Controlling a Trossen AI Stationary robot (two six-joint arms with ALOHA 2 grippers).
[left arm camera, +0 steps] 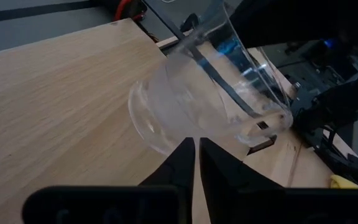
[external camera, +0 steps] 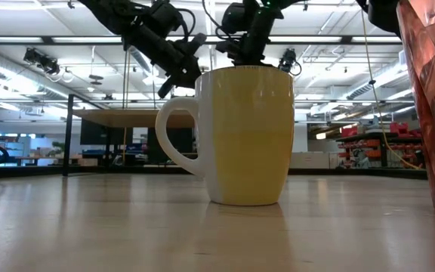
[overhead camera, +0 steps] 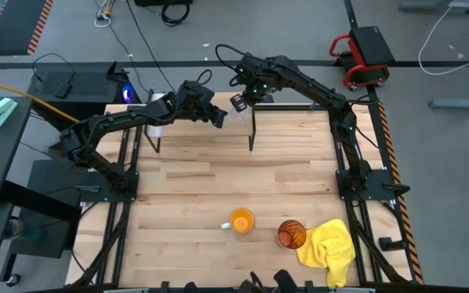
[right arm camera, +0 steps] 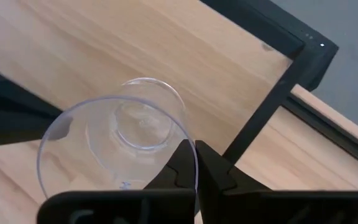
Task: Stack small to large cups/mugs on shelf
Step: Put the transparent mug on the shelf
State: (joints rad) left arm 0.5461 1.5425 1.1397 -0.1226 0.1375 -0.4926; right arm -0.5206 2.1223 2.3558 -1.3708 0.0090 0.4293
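Held up over the shelf at the desk's far edge: the small clear glass cup, tipped, its rim pinched by the right pincer, whose fingers are closed on the thin wall. Left pincer just beside it, fingers drawn almost together with only a slit between, tips right at the glass's side — whether actually touching, impossible to tell.

Wide bare planks between the shelf and the near edge. Near that edge, the orange mug upright, handle toward the left arm's side; the amber tumbler near it, just beside the yellow cloth.

A small mark on the glass wall, too small to read. From table height, the mug blocks the right end of the shelf and the tumbler is cut off at the frame's edge.
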